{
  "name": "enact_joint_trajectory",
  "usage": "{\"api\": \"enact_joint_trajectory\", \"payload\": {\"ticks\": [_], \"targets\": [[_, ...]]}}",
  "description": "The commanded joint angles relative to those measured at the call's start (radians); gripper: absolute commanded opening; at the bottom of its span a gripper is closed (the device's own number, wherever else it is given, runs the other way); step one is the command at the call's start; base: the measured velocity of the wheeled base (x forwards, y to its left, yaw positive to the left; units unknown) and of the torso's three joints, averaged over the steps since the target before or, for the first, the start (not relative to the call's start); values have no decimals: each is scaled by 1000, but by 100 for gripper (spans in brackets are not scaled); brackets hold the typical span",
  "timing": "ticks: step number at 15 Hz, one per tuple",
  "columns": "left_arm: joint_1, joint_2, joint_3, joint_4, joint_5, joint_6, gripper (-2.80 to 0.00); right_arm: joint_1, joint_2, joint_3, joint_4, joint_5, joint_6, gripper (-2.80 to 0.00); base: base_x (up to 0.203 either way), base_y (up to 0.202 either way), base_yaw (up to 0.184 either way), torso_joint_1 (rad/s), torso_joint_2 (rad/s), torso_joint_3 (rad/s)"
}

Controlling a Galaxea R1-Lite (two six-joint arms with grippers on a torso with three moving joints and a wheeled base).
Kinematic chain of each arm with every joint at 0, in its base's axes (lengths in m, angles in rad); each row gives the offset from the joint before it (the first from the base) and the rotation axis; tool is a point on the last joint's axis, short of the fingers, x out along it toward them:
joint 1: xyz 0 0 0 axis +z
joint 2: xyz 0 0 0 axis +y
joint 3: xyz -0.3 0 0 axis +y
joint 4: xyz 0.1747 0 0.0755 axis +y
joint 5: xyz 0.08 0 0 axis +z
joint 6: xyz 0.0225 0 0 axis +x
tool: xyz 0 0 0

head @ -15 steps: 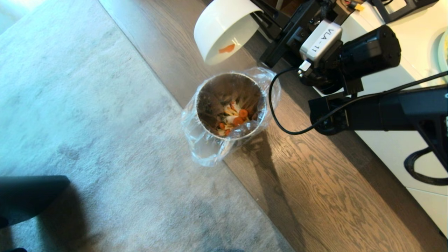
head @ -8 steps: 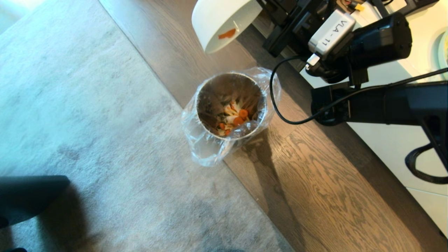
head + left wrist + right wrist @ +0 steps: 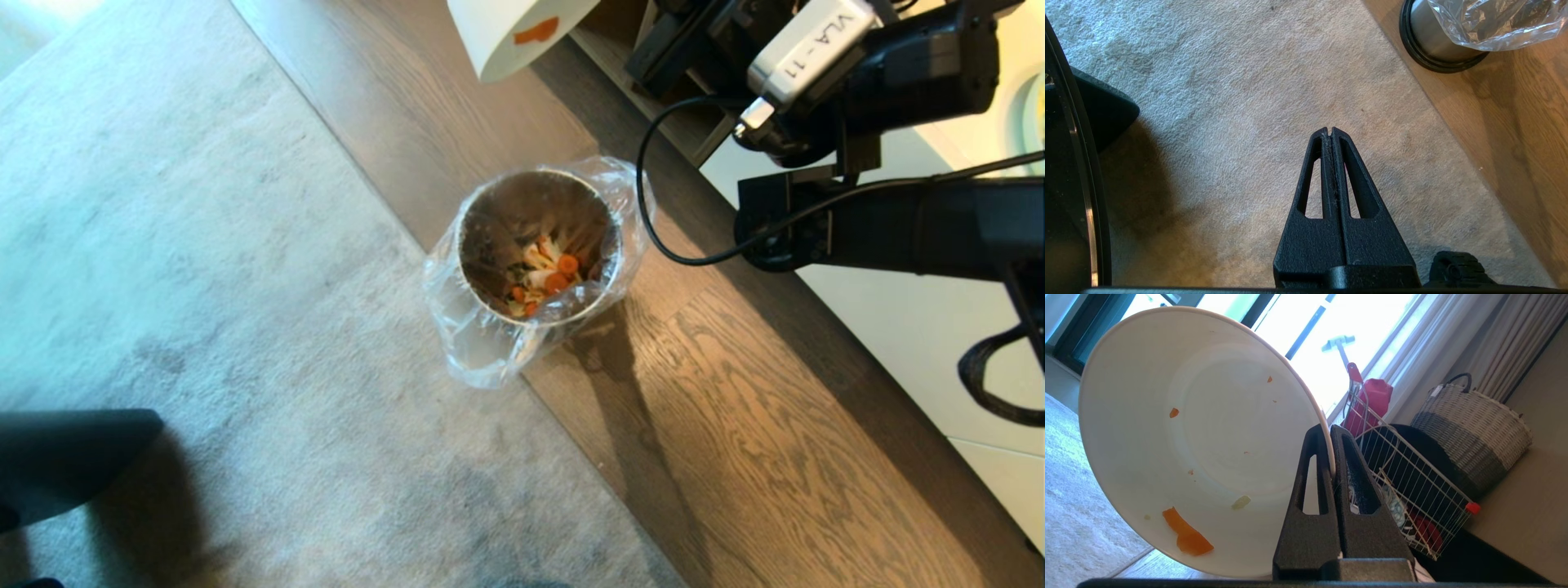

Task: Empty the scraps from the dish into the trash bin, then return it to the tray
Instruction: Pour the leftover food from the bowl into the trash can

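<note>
- Lifting away: since a sec ago my right gripper (image 3: 1331,435) has carried the dish (image 3: 1200,437) up and back from over the trash bin (image 3: 535,245); in head view only its lower edge shows now, at the top of frame.
- R fingers clamped on the dish rim, one inside, one outside, dish tipped on its side.
- One orange carrot piece (image 3: 1188,535) sticks to the inner wall w/ a few small specks, so it's not fully empty.
- Rest of the scraps (image 3: 543,273) lie at the bottom of the bin, inside the liner bag (image 3: 482,351).
- Bin hasn't shifted; it stands on the wood floor (image 3: 735,425) right at the rug (image 3: 204,286) edge.
- My read: dump step is basically done, next is returning the dish to the tray. Tray not in view from here.
- Left gripper (image 3: 1331,132) parked, fingers shut on nothing, over the rug well apart from the bin.
</note>
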Motion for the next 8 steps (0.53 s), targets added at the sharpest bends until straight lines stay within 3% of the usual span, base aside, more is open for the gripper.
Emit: {"api": "enact_joint_trajectory", "payload": {"ticks": [1, 8], "targets": [[0, 0, 0, -1, 1, -1, -280, 3, -18, -14, -46, 7, -1, -280, 0, 0, 0, 0, 0, 0], [0, 0, 0, -1, 1, -1, -280, 12, -20, -44, -44, 15, 14, -280, 0, 0, 0, 0, 0, 0]]}}
